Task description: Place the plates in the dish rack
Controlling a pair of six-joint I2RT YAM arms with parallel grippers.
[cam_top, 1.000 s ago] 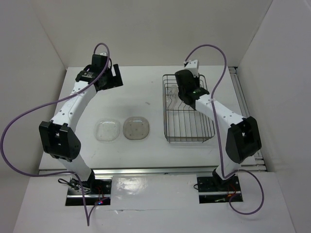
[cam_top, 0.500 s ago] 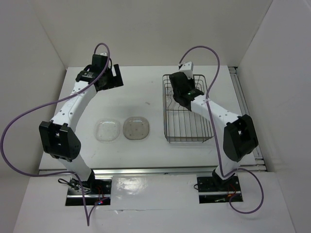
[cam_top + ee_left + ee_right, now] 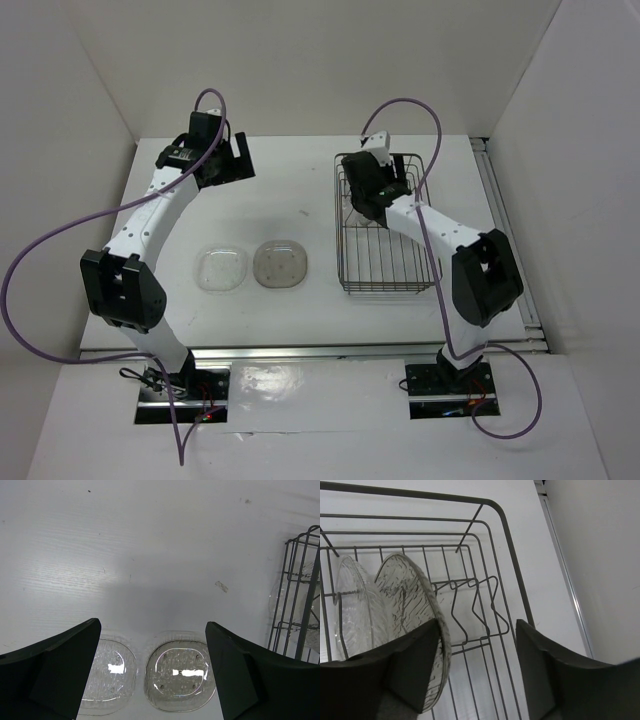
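Two plates lie flat on the table: a clear one [image 3: 221, 269] [image 3: 107, 672] and a greyish-tan one [image 3: 281, 264] [image 3: 180, 675] beside it. Two more plates [image 3: 407, 605] [image 3: 352, 605] stand on edge in the dish rack [image 3: 437, 265] [image 3: 505, 530]. My right gripper [image 3: 362, 195] [image 3: 479, 625] hangs open over the rack's far left part. The nearer standing plate's rim runs along its left finger, with a wide gap to the right finger. My left gripper [image 3: 235, 160] [image 3: 152, 627] is open and empty, high above the table at the back left.
Upright wire tines [image 3: 470, 605] stand free to the right of the standing plates. The rack's corner [image 3: 295, 605] shows at the right of the left wrist view. White walls close in the table at the back and both sides.
My right gripper has gone from shut to open, letting go of the plate now standing in the rack. The right arm shifted slightly to the left. The left arm has not moved.
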